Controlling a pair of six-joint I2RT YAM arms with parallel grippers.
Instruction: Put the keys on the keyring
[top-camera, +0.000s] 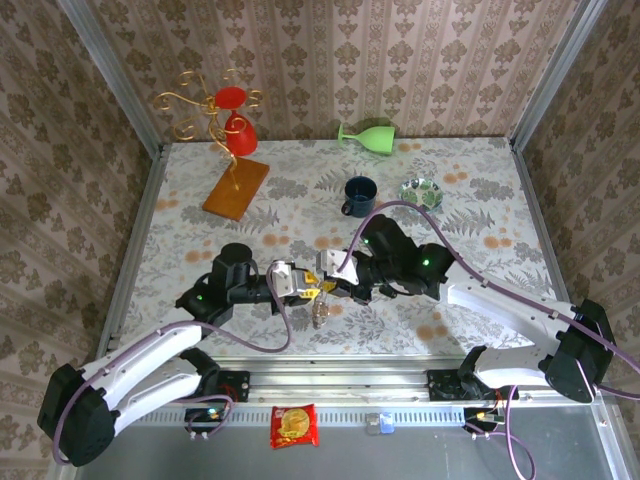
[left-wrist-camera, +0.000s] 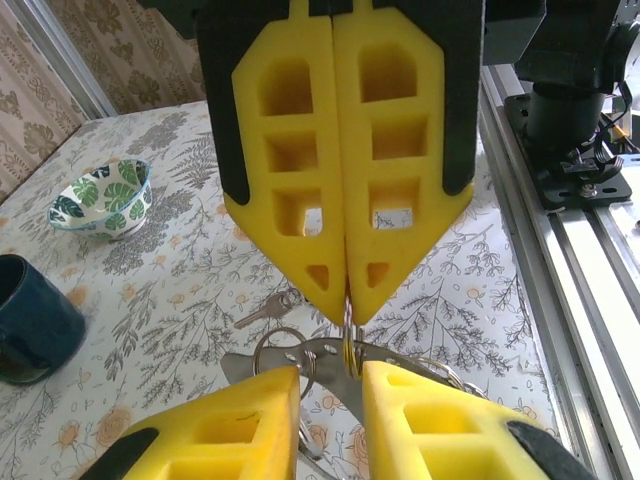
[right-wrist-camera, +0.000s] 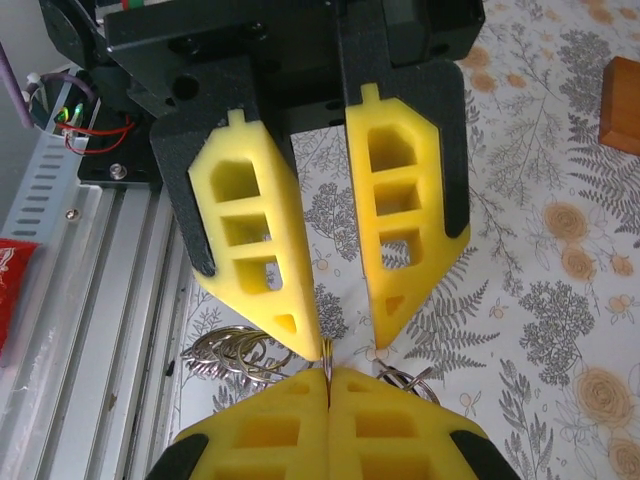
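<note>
The tabletop (top-camera: 480, 200), covered in a floral print, carries most items. My two arms reach in from the near edge and meet tip to tip over its near middle. At the far left stands a gold wire stand (top-camera: 215, 105) on a wooden base. A green cup (top-camera: 368, 135) lies on its side at the far edge. A blue mug (top-camera: 360, 195) and a leaf-patterned bowl (top-camera: 421, 191) sit near each other, well apart from the meeting point. My right jaws are pressed together and clamped on the thin wire of the keyring (left-wrist-camera: 348, 340), holding it above the tabletop. My left jaws stand apart, one pad on each side of that wire; whether either pad touches it I cannot tell. Further wire loops and a flat metal tab hang at the same spot. One silver key (left-wrist-camera: 268, 310) lies on the tabletop just beside the keyring, clear of both sets of jaws.
</note>
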